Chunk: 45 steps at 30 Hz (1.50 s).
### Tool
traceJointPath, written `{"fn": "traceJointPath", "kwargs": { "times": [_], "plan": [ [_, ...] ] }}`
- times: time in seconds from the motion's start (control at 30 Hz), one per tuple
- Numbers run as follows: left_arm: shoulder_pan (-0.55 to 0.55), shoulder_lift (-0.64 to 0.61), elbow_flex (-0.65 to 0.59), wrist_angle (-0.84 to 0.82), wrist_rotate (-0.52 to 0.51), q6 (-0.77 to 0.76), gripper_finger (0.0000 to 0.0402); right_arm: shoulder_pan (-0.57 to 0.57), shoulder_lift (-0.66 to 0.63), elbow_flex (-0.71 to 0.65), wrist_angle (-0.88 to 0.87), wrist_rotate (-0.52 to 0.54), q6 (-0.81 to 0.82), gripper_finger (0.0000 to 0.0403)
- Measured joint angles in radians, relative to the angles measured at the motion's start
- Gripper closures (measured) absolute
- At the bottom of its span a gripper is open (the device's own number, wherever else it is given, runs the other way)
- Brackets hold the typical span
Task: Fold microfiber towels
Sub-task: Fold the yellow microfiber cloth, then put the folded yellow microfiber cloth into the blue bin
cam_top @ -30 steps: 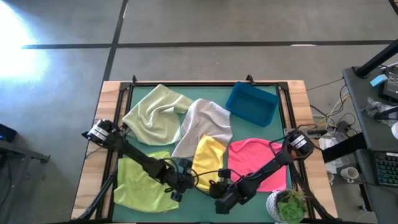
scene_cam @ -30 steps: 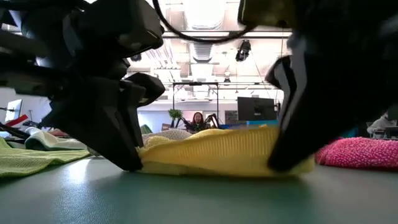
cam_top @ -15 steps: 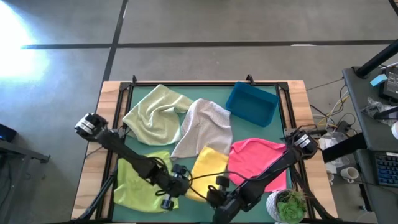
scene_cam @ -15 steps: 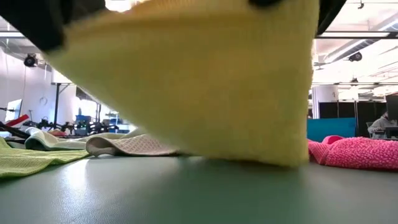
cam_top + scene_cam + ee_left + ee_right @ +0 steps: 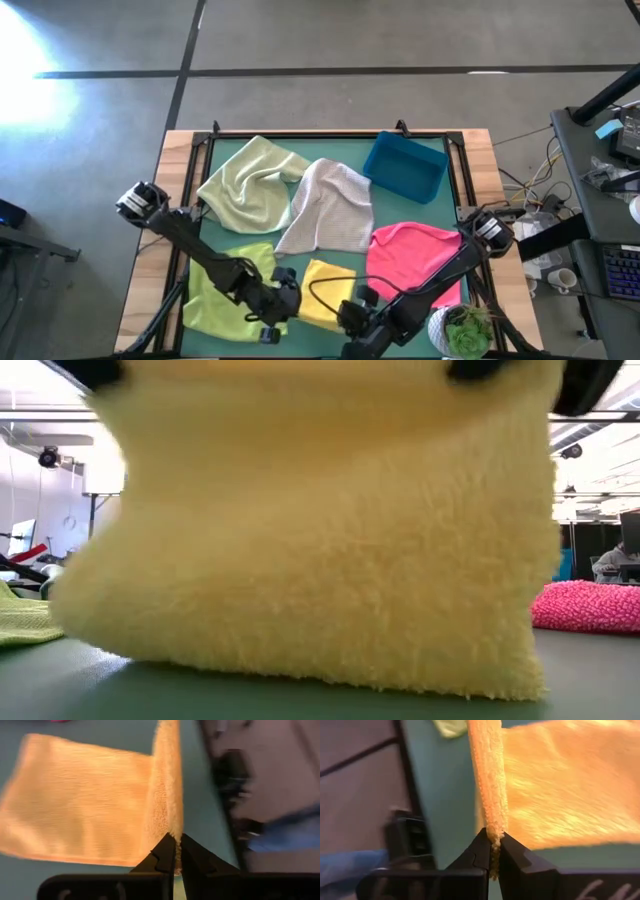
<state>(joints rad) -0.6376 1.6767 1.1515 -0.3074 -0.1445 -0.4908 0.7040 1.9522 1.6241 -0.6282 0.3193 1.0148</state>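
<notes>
Yellow microfiber towel (image 5: 322, 298) sits near the front edge of the green table (image 5: 400, 212), and I have it pinched at two corners: the left gripper (image 5: 283, 306) has its fingers (image 5: 165, 855) clamped tight on one end of the raised edge, and the right gripper (image 5: 350, 315) has its fingers (image 5: 487, 851) closed hard on the other end. The low view shows the cloth hanging as a curtain, its bottom resting on the table. To do this fold well, I judge I should carry both corners across at equal height and pace, keeping the edge taut between them, then lay it down flush with the far edge before letting go. The lime green towel (image 5: 225, 290) lies just beside it and the hot pink towel (image 5: 412, 255) is nearby, so I'd steer clear of snagging either.
</notes>
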Motion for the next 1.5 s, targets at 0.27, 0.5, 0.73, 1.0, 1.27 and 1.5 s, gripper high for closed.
{"fn": "traceJointPath", "kwargs": {
  "times": [0.27,0.5,0.73,1.0,1.27,1.5],
  "plan": [
    [0.083,0.026,0.0,-0.043,-0.111,-0.05,0.04,-0.032,0.0,-0.029,-0.147,0.142,0.107,0.0394],
    [0.151,0.027,-0.003,-0.127,-0.121,-0.054,0.04,-0.084,0.032,-0.039,-0.174,0.169,0.113,0.0394],
    [0.182,0.027,-0.006,-0.123,-0.121,-0.053,0.04,-0.108,0.04,-0.039,-0.208,0.148,0.156,0.0394],
    [0.185,0.027,-0.008,-0.123,-0.121,-0.043,0.0371,-0.111,0.04,-0.039,-0.208,0.142,0.2,0.0378],
    [0.198,0.027,-0.008,-0.123,-0.121,-0.043,0.0297,-0.123,0.037,-0.039,-0.276,0.141,0.25,0.0313],
    [0.231,0.012,-0.003,-0.161,-0.085,-0.044,0.0261,-0.124,-0.023,-0.039,-0.377,0.143,0.271,0.0266]
  ]
}}
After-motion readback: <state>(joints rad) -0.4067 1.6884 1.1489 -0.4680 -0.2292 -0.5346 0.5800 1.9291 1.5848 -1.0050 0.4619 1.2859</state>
